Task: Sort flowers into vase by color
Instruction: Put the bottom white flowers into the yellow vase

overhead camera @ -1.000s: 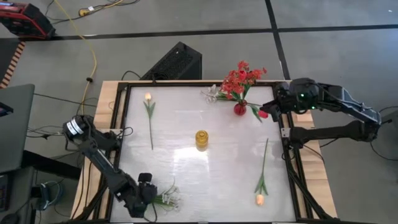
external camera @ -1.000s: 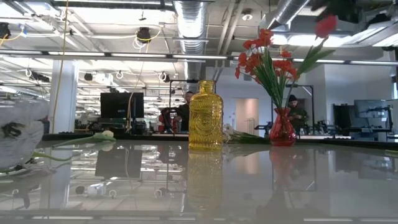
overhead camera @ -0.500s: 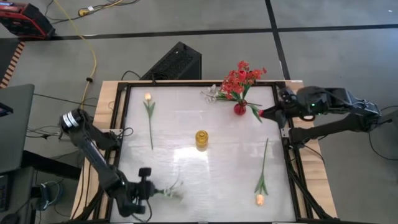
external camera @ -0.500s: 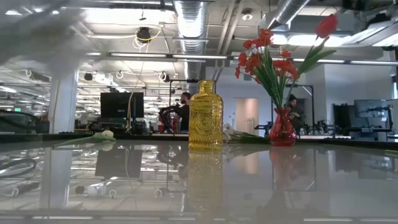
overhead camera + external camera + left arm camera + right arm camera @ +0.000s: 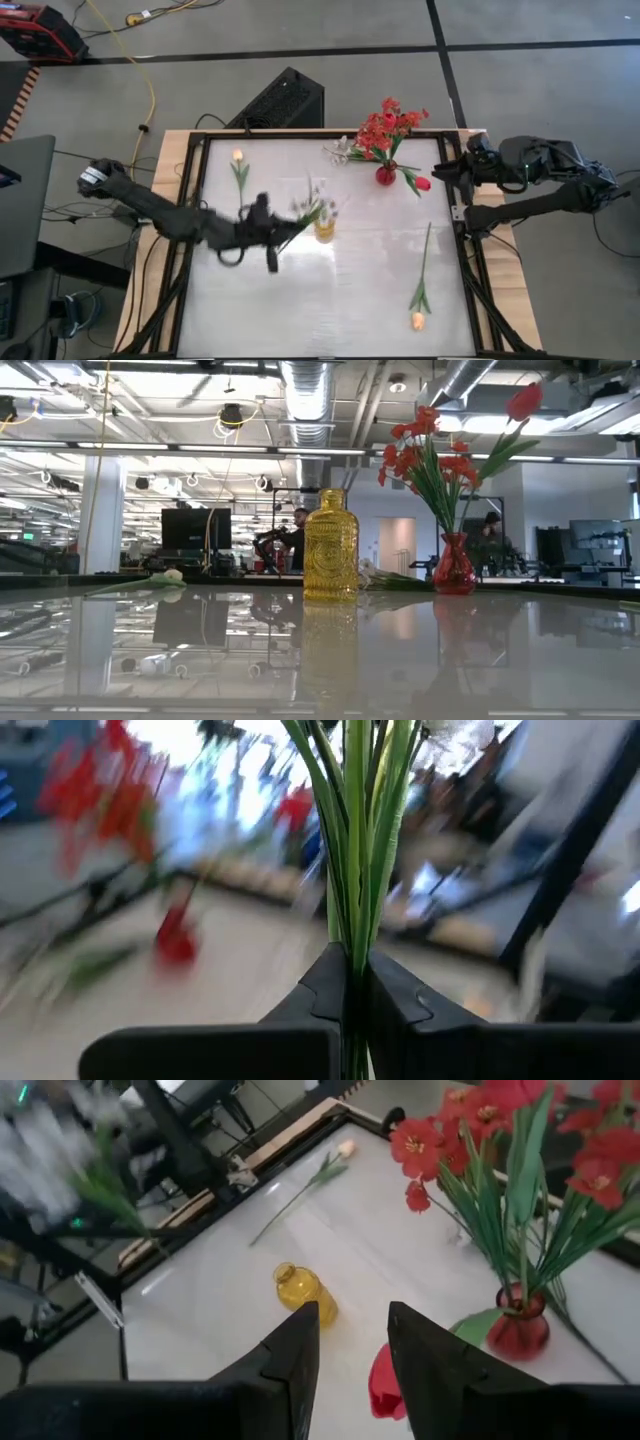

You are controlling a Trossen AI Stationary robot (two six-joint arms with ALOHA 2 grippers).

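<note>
- Two grippers are at work. My left gripper point(image 5: 352, 990) has its fingers pinched tight on the green stems of a white small-blossom spray point(image 5: 312, 208). From above I see it over the middle of the table, just beside the amber ribbed glass bottle vase point(image 5: 324, 224), with the blossoms over the vase.
- My right gripper point(image 5: 350, 1342) hangs at the table's far right edge with its fingers a narrow gap apart and nothing between them. A red tulip bud point(image 5: 383, 1380) shows through the gap, lower down and apart from the fingers.
- From above, that red tulip bud sits on a stem leaning out of the small red glass vase point(image 5: 385, 175), towards my right gripper.
- The red vase stands near the far edge and holds the red clustered blooms point(image 5: 390, 125) upright.
- Just beside it, on the side towards my left arm, something pale and whitish point(image 5: 340, 152) lies flat on the table; I cannot tell what.
- One pale peach tulip bud on a long green stem point(image 5: 240, 180) lies flat at the far left of the glossy white table top point(image 5: 330, 290).
- Another peach tulip bud with its green stem point(image 5: 421, 280) lies flat at the near right.
- I can read no brand, label or writing on either vase or on the arms.
- Level across the table, a person point(image 5: 293, 540) shows in the room behind the amber vase.
</note>
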